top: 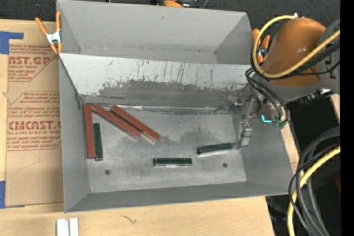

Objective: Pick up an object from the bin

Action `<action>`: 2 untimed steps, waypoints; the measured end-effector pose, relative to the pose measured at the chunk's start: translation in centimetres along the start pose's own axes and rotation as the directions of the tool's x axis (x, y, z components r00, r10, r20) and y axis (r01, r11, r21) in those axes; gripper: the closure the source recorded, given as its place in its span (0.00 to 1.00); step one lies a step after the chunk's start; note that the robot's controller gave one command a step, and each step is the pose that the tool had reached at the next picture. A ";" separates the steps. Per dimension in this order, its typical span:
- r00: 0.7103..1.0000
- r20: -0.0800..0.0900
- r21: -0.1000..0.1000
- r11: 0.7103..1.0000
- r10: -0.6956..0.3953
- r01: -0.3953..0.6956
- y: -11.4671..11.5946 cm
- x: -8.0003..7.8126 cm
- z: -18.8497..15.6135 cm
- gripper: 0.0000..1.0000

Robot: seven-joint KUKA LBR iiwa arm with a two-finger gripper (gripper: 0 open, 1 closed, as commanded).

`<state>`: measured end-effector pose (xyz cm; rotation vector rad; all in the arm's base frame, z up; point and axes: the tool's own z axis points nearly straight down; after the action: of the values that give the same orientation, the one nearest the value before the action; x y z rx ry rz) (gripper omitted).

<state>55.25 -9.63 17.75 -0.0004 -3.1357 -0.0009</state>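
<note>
You can't tell whether your gripper point(243, 138) is open or closed, so centre it over the dark green bar point(215, 148) just beside it before gripping.

The gripper point(243, 140) hangs low at the right side of the grey metal bin point(166, 30), just beside the right end of a short dark green flat stick point(215, 148) lying on the bin floor. A second dark green stick point(172, 161) lies near it toward the view's left. Well apart at the far left lie long reddish-brown bars point(134, 123), with a third dark green stick point(97, 142) alongside one of them.
</note>
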 end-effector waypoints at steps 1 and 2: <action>1.000 -0.002 -0.001 1.000 -0.007 0.007 -0.4 2.1 10.8 0.00; 1.000 0.006 0.001 1.000 -0.008 0.008 -0.4 1.8 10.3 1.00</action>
<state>53.39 -10.03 7.42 0.0129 -3.1420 0.0004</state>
